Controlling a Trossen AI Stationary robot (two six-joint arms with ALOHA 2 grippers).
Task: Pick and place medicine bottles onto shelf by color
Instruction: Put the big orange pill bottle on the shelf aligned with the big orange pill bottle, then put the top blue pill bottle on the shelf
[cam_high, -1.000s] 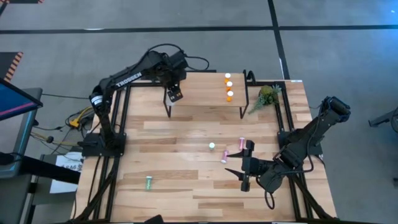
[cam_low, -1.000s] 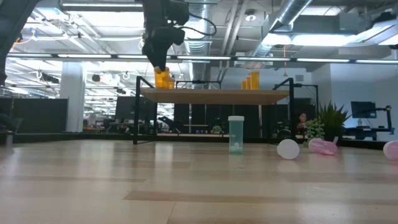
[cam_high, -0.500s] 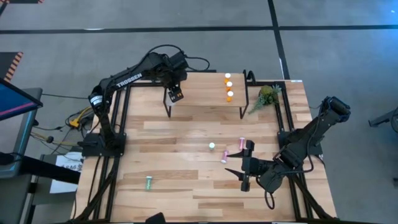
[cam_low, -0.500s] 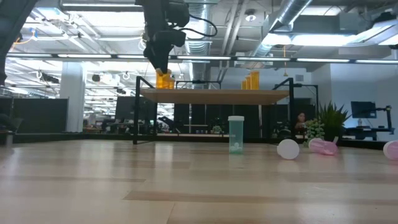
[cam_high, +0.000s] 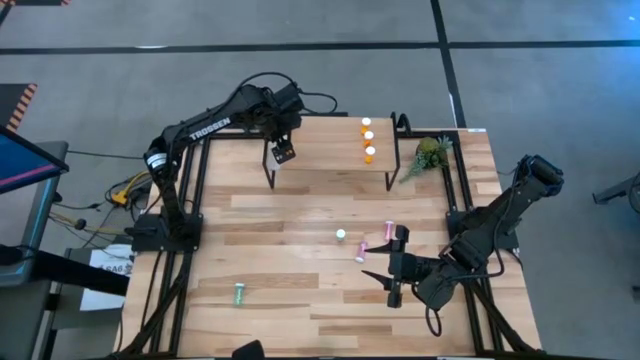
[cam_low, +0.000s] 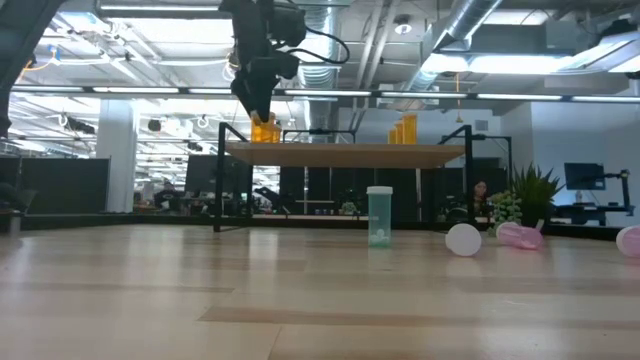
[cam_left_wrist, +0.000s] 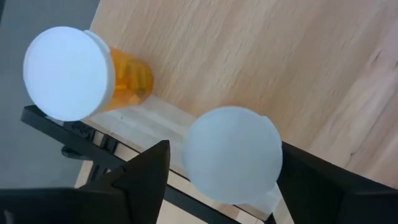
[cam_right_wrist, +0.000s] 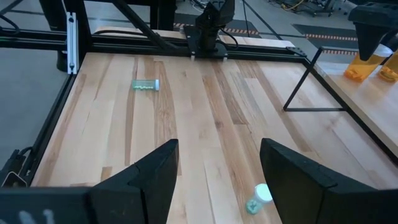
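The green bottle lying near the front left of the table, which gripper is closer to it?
Right. The right gripper hovers across the table from the green bottle; the left gripper is up at the shelf, farther away.

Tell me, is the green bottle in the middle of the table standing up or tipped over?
Standing up. In the low view the green bottle stands straight on the table, white cap on top.
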